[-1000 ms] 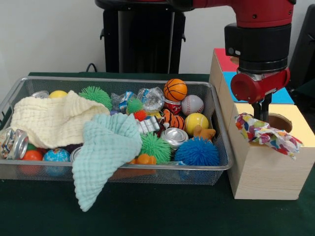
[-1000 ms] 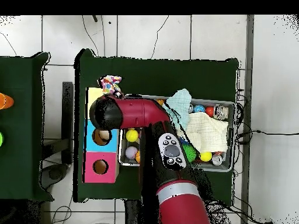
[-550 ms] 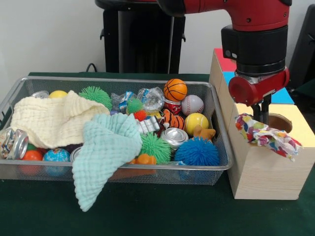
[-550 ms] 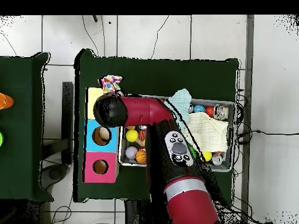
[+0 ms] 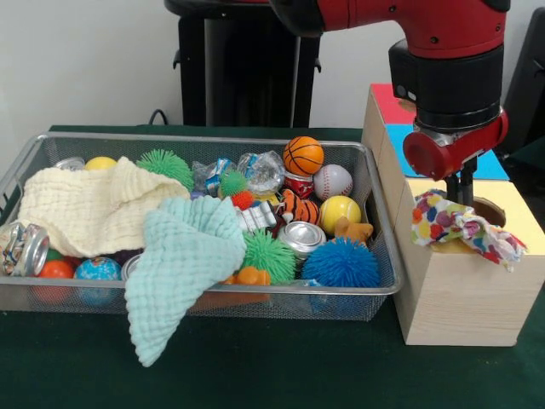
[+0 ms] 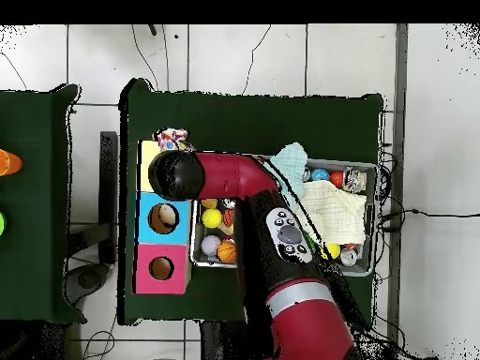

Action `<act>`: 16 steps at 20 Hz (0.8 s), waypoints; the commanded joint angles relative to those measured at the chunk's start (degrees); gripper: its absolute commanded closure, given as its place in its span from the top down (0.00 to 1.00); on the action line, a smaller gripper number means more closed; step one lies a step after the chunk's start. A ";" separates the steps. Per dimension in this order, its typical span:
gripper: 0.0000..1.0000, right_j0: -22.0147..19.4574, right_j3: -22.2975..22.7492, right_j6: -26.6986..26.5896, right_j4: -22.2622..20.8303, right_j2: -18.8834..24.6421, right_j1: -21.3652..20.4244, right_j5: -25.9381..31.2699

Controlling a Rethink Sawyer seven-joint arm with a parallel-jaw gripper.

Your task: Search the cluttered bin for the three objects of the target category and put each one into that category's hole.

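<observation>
A multicoloured patterned cloth (image 5: 460,226) hangs over the front edge of the wooden box's yellow section (image 5: 519,223), beside its round hole (image 5: 490,207). My gripper (image 5: 464,194) stands just above that hole, shut on the cloth's upper end. In the overhead view the arm's wrist (image 6: 175,173) covers the gripper, and only the cloth's end (image 6: 172,139) shows past the yellow section. A mint cloth (image 5: 183,256) droops over the front rim of the wire bin (image 5: 213,139), and a cream cloth (image 5: 94,204) lies at the bin's left.
The bin also holds balls, spiky toys, crushed cans (image 5: 302,237) and small animal figures. The wooden box (image 5: 460,298) stands close against the bin's right side. Its blue hole (image 6: 163,217) and pink hole (image 6: 161,268) are uncovered.
The gripper has shifted a little to the right over the yellow section. The patterned cloth moved with it, its top now bunched higher against the fingers.
</observation>
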 commanded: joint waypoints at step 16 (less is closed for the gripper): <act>0.00 3.19 2.77 5.77 -3.09 -0.93 5.77 10.49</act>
